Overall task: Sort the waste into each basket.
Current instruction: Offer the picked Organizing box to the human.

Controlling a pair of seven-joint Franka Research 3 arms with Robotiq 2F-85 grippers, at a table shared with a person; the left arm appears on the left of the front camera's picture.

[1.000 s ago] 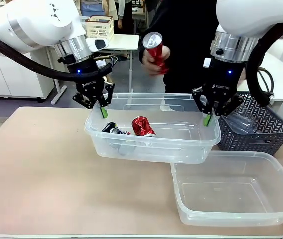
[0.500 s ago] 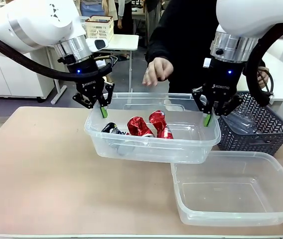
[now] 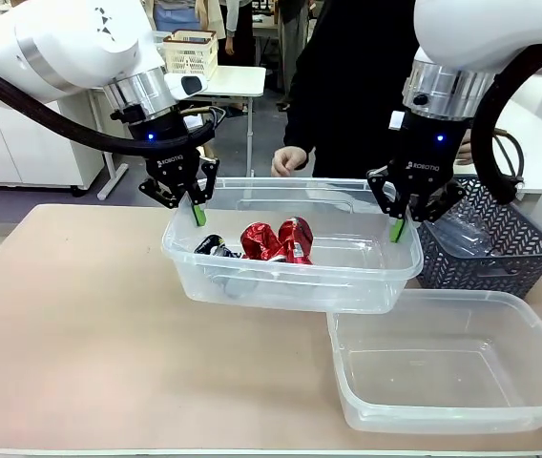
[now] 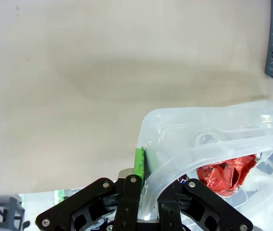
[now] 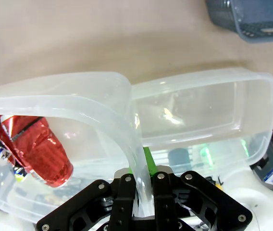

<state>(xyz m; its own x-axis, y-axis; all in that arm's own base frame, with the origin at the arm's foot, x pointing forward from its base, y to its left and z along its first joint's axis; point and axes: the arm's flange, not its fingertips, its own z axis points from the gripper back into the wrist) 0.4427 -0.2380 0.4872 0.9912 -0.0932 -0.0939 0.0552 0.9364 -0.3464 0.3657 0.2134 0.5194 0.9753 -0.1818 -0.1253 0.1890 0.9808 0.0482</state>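
Both grippers hold one clear tub [image 3: 371,277] off the table, the left gripper [image 3: 194,209] shut on its left rim and the right gripper [image 3: 398,227] shut on its right rim. Inside lie two crumpled shiny red cans [image 3: 263,241] [image 3: 298,239] and a dark colourful can [image 3: 211,245]. The left wrist view has my left gripper [image 4: 148,168] clamped over the tub's rim [image 4: 208,149], with a red can [image 4: 225,172] below. My right gripper [image 5: 141,168] pinches the rim [image 5: 103,113] with a red can further along the tub. A second clear tub [image 3: 443,367] rests on the table at front right.
A dark grey lattice basket [image 3: 489,253] with clear plastic in it stands at the right, behind the second tub. A person in black stands across the table, one hand [image 3: 288,159] hanging just beyond the held tub. The left half of the table [image 3: 71,315] is bare.
The person let a red can fall into the held tub, where it settled beside the first one. Their hand then dropped lower behind the tub. Neither arm moved.
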